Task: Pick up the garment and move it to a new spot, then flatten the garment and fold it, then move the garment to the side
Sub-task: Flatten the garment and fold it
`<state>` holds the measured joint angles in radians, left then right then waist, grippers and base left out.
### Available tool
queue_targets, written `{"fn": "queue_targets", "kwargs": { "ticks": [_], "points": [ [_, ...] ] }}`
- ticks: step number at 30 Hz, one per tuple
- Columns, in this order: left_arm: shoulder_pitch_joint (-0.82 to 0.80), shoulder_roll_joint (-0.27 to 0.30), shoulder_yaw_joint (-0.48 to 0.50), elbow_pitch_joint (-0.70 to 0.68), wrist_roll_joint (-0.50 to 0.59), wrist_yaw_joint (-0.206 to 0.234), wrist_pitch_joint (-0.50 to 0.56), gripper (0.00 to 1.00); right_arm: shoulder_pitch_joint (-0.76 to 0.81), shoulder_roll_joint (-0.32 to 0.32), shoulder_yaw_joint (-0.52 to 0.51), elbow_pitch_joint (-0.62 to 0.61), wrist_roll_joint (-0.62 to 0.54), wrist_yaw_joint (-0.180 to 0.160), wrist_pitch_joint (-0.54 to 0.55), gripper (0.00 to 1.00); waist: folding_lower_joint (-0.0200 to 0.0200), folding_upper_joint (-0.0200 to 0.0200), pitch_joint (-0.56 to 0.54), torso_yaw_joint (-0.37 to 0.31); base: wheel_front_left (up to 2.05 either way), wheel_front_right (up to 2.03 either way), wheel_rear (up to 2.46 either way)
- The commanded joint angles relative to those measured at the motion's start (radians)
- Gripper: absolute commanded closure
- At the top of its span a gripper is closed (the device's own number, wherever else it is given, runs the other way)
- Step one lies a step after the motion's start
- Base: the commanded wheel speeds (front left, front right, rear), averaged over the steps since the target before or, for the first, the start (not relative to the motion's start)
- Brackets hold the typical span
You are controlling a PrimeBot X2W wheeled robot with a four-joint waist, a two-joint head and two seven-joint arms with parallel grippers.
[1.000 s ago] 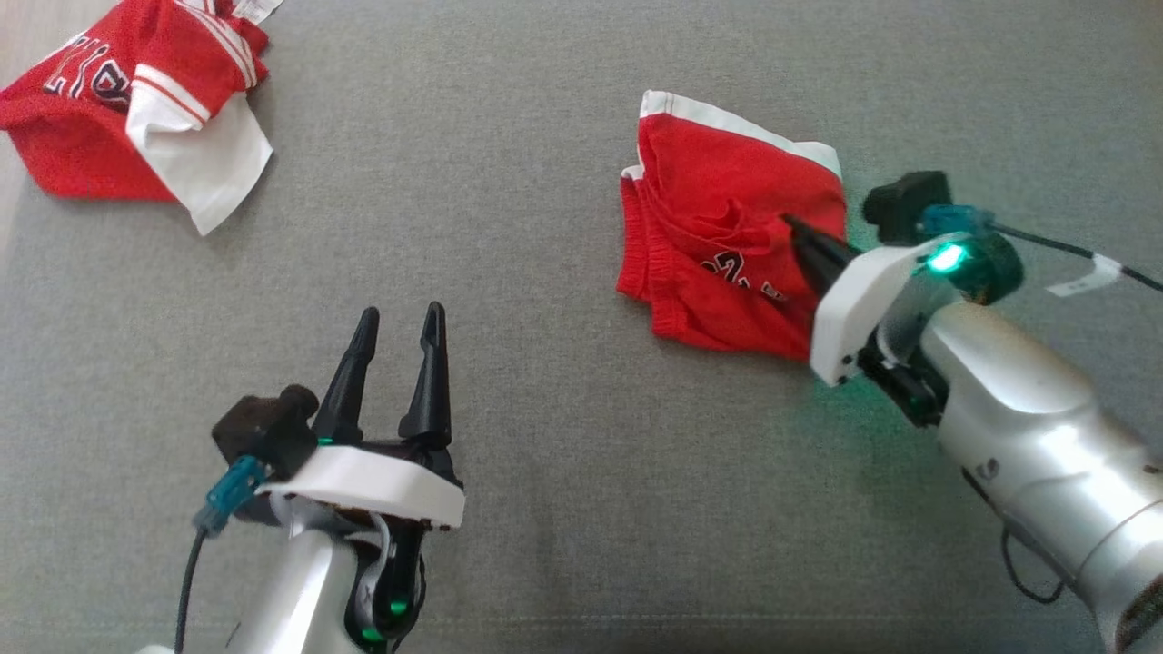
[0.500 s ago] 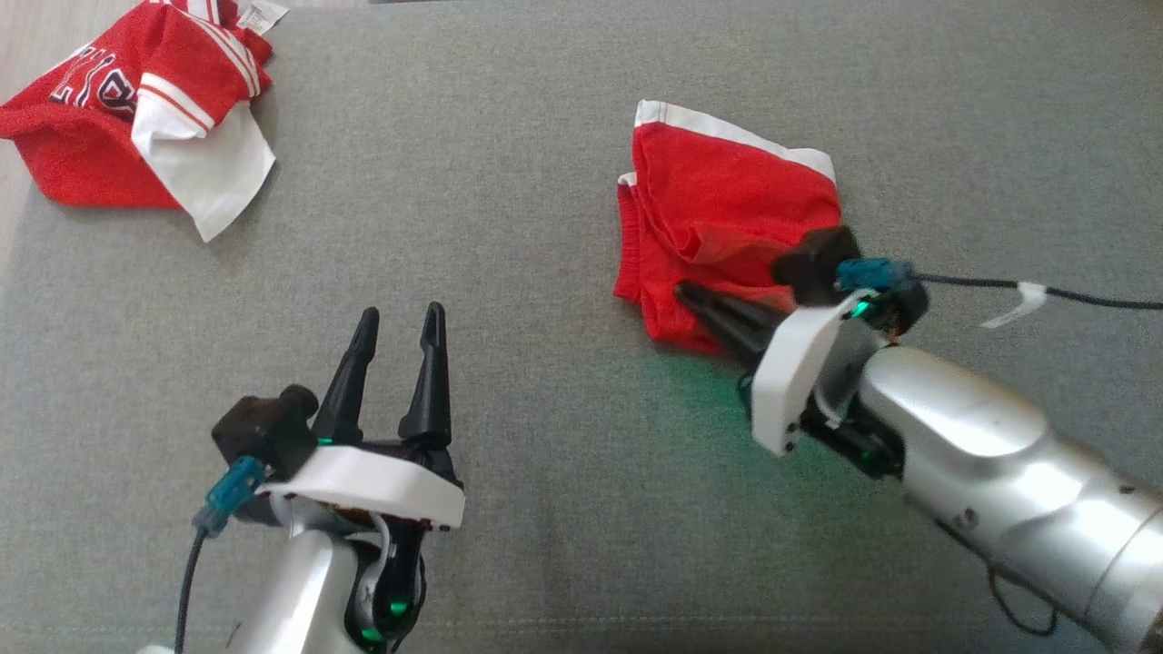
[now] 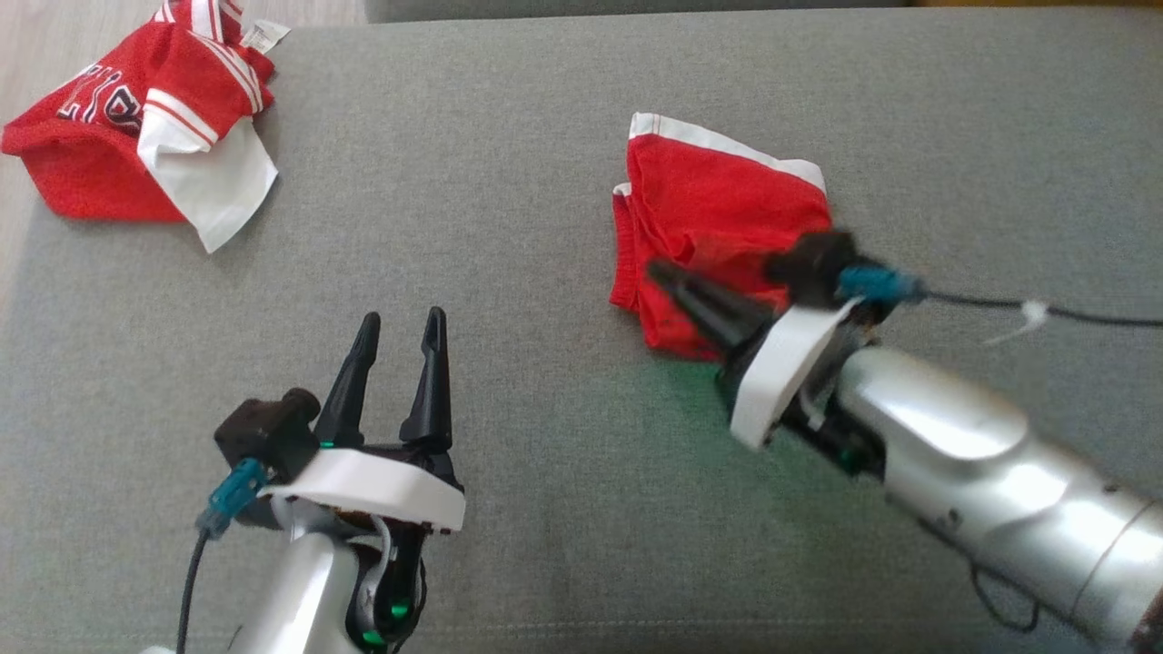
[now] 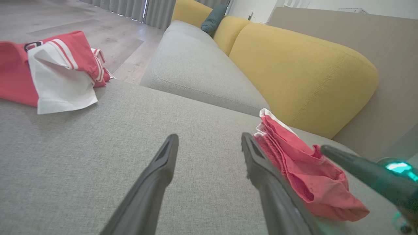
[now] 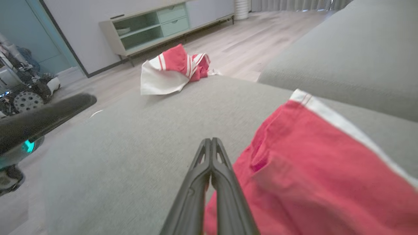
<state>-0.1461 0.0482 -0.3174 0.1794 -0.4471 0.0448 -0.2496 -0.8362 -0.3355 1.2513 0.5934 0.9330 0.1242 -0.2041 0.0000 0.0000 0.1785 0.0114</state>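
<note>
garment (image 3: 727, 200) – a pair of red shorts with a white stripe along its far hem – lies bunched and roughly folded on the right half of the grey seat cushion (image 3: 509, 227), well in from every edge of that cushion. its left edge is a ribbed band, doubled over and uneven, and its near edge is rumpled under the right arm. the right gripper (image 3: 661, 272) reaches in from the lower right, with its two dark fingers pressed tight together and no cloth seen between them; from the head view the tips sit just in from the shorts' left edge, over the red cloth, though whether they touch the cloth i cannot tell. the left gripper (image 3: 397, 320) hangs over bare cushion at the lower left with its fingers spread apart and nothing between them. a second red and white garment (image 3: 136, 154) is heaped at the far left corner, lapping over the cushion's edge toward the wooden floor (image 3: 36, 45). between the two garments runs a wide stretch of bare grey – also bare in front of the shorts and to their right, where a thin black cable (image 3: 1090, 318) crosses. beyond the far seam lies another grey cushion (image 4: 196, 68), with a yellow back cushion (image 4: 294, 65) on its right.
</note>
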Motion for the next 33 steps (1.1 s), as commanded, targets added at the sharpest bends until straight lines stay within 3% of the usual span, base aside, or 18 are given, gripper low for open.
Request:
{"fn": "queue_targets", "kwargs": {
  "ticks": [1, 7, 16, 20, 26, 33],
  "points": [
    [-0.014, 0.002, 0.025, -0.029, -0.003, 0.006, -0.012, 0.00, -0.037, -0.024, -0.035, -0.003, 0.005, 0.007, -0.021, 1.00, 0.0000, 0.0000, -0.005, 0.000, 0.00, 0.00, 0.00],
    [-0.013, 0.002, 0.012, -0.034, -0.006, 0.006, -0.012, 0.00, -0.079, -0.067, -0.074, 0.090, 0.005, 0.007, -0.023, 1.00, 0.0000, 0.0000, 0.001, 0.017, 0.00, 0.00, 0.00],
    [-0.032, 0.002, -0.004, -0.034, -0.011, 0.006, -0.012, 0.00, -0.148, -0.100, 0.005, 0.162, -0.024, 0.007, 0.109, 1.00, 0.0000, 0.0000, 0.041, 0.068, 0.00, 0.00, 0.00],
    [-0.038, 0.002, -0.005, -0.033, -0.017, 0.007, -0.012, 0.00, -0.151, -0.141, 0.025, 0.115, -0.046, 0.007, 0.195, 1.00, 0.0000, 0.0000, 0.050, 0.084, 0.00, 0.00, 0.00],
    [-0.040, 0.002, 0.002, -0.036, -0.021, 0.012, -0.012, 0.00, -0.090, -0.202, 0.029, -0.061, -0.078, 0.007, 0.315, 1.00, 0.0000, 0.0000, 0.054, 0.080, 0.00, 0.00, 0.00],
    [-0.050, 0.002, 0.010, -0.039, -0.019, 0.009, -0.012, 0.00, -0.044, -0.183, 0.029, -0.140, -0.083, 0.007, 0.345, 1.00, 0.0000, 0.0000, 0.072, 0.055, 0.00, 0.00, 0.00]
  ]
}}
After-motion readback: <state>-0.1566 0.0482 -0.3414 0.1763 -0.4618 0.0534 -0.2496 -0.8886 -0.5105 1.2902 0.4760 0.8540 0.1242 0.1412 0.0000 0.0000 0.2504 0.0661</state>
